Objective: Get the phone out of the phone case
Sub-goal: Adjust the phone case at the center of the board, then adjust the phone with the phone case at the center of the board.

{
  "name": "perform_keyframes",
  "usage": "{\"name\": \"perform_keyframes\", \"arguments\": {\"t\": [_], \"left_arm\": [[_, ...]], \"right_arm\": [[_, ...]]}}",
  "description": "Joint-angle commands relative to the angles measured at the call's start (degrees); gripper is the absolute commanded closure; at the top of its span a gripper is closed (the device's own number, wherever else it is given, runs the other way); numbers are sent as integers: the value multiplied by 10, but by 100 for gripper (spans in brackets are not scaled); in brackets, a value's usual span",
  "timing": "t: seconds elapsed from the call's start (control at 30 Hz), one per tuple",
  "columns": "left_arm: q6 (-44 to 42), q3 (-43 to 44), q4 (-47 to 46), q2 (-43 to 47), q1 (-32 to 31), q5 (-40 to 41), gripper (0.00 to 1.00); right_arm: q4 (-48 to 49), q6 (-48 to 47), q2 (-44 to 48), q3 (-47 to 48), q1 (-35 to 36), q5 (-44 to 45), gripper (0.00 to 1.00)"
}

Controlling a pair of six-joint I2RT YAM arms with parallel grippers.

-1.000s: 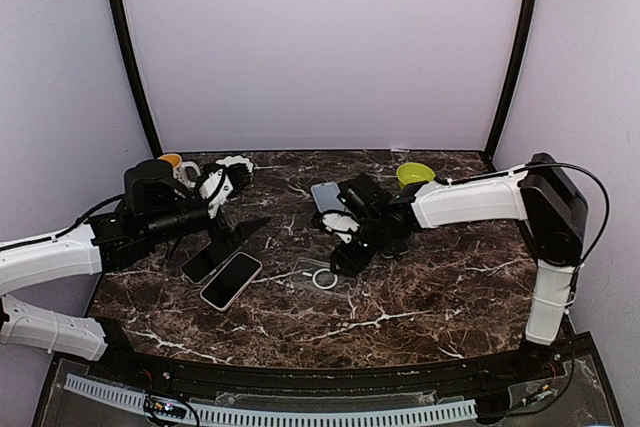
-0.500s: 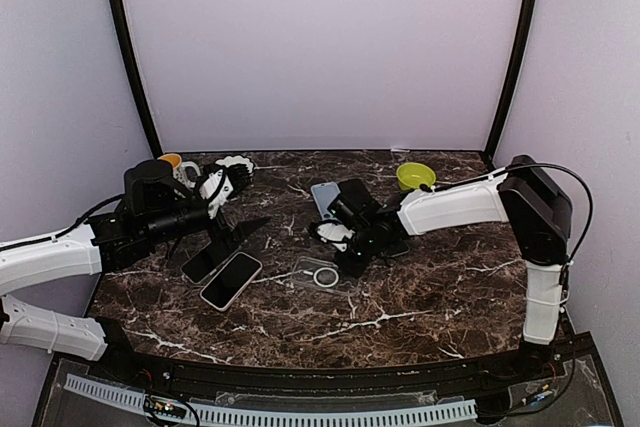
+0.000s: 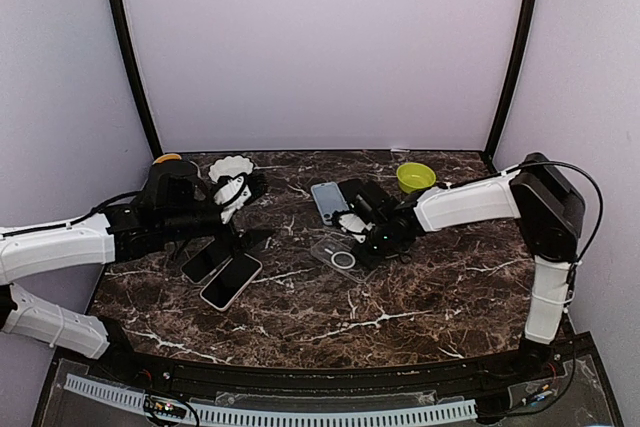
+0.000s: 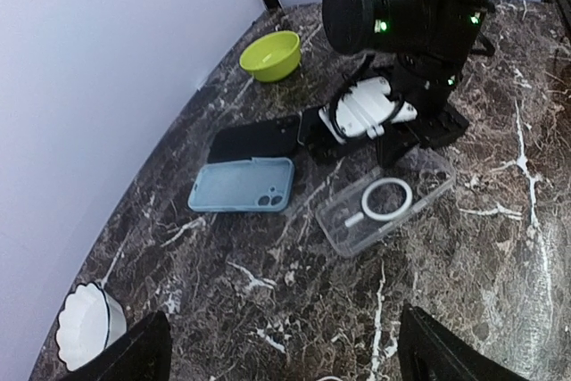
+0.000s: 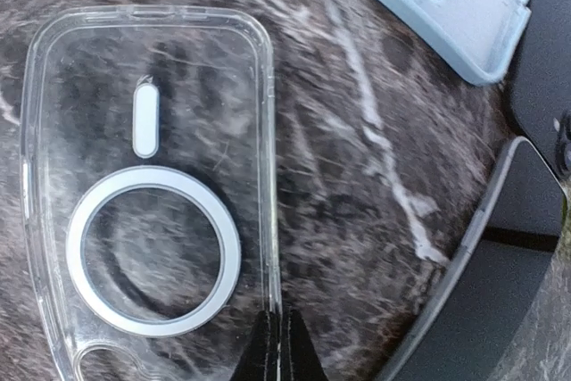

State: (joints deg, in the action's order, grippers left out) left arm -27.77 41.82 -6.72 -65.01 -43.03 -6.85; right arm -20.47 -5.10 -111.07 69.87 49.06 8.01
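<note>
The clear phone case (image 3: 342, 255) with a white ring lies empty near the table's middle, marble showing through it (image 4: 385, 205). My right gripper (image 3: 368, 246) is shut on that case's long side wall (image 5: 268, 220), fingertips (image 5: 277, 350) pinching the thin edge. Two phones lie face up at the left, both with dark screens, the front one with a light rim. My left gripper (image 3: 240, 231) hangs open just above and behind them, its black fingers (image 4: 134, 356) wide apart with nothing between them.
A blue case (image 3: 328, 200) lies back-up behind the clear one, with a black slab (image 4: 254, 140) beside it. A green bowl (image 3: 415, 176) stands back right. At the back left are a white fluted bowl (image 3: 228, 165) and an orange cup (image 3: 165, 159).
My right gripper closed on the clear case's edge and dragged it to the right and toward the back. The left arm shifted a little right, its jaws narrowing slightly.
</note>
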Motion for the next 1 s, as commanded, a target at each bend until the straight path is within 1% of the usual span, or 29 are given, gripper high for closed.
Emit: {"name": "perform_keyframes", "arguments": {"t": [0.0, 0.03, 0.07, 0.1, 0.13, 0.17, 0.2, 0.23, 0.27, 0.3, 0.33, 0.37, 0.4, 0.43, 0.47, 0.57, 0.63, 0.67, 0.77, 0.97], "left_arm": [[76, 63, 128, -34, -3, 13, 11], [110, 77, 164, -37, -3, 14, 12], [131, 81, 181, -42, -3, 16, 13], [176, 88, 211, -42, -3, 26, 14], [198, 91, 226, -44, -3, 32, 14], [244, 98, 261, -45, -3, 46, 14], [294, 102, 299, -49, -3, 53, 14], [316, 111, 321, -52, -2, 59, 14], [357, 115, 366, -58, -2, 70, 14], [377, 121, 386, -63, -3, 84, 14], [417, 122, 427, -71, -3, 88, 14], [434, 124, 444, -75, -3, 92, 14], [464, 123, 477, -84, -3, 93, 14], [477, 122, 491, -89, -3, 93, 14], [496, 120, 510, -99, -3, 91, 13], [518, 107, 520, -116, -3, 79, 11], [538, 99, 520, -125, 0, 84, 6], [548, 96, 521, -128, 1, 85, 5], [556, 92, 524, -150, 9, 86, 2], [545, 87, 520, -185, 17, 89, 1]], "right_arm": [[-24, 43, 23, -17, -20, 56, 99], [-26, 50, 25, -19, -20, 58, 98], [-27, 67, 27, -20, -20, 63, 97], [-29, 78, 29, -21, -21, 67, 95], [-31, 88, 31, -23, -21, 70, 93], [-33, 100, 34, -23, -22, 73, 90], [-35, 109, 38, -23, -22, 72, 85], [-36, 117, 43, -23, -22, 68, 78], [-38, 123, 49, -22, -22, 60, 70], [-37, 129, 57, -20, -22, 52, 62], [-35, 135, 66, -19, -22, 42, 54], [-31, 140, 76, -18, -22, 32, 47], [-28, 145, 86, -16, -22, 22, 42], [-25, 150, 97, -14, -22, 14, 39], [-23, 153, 107, -12, -21, 4, 38], [-20, 158, 134, -5, -21, -12, 35], [-21, 160, 155, -6, -21, -17, 34], [-21, 160, 166, -9, -20, -19, 34], [-20, 163, 201, -25, -20, -22, 33], [-16, 170, 241, -63, -20, -26, 31]]}}
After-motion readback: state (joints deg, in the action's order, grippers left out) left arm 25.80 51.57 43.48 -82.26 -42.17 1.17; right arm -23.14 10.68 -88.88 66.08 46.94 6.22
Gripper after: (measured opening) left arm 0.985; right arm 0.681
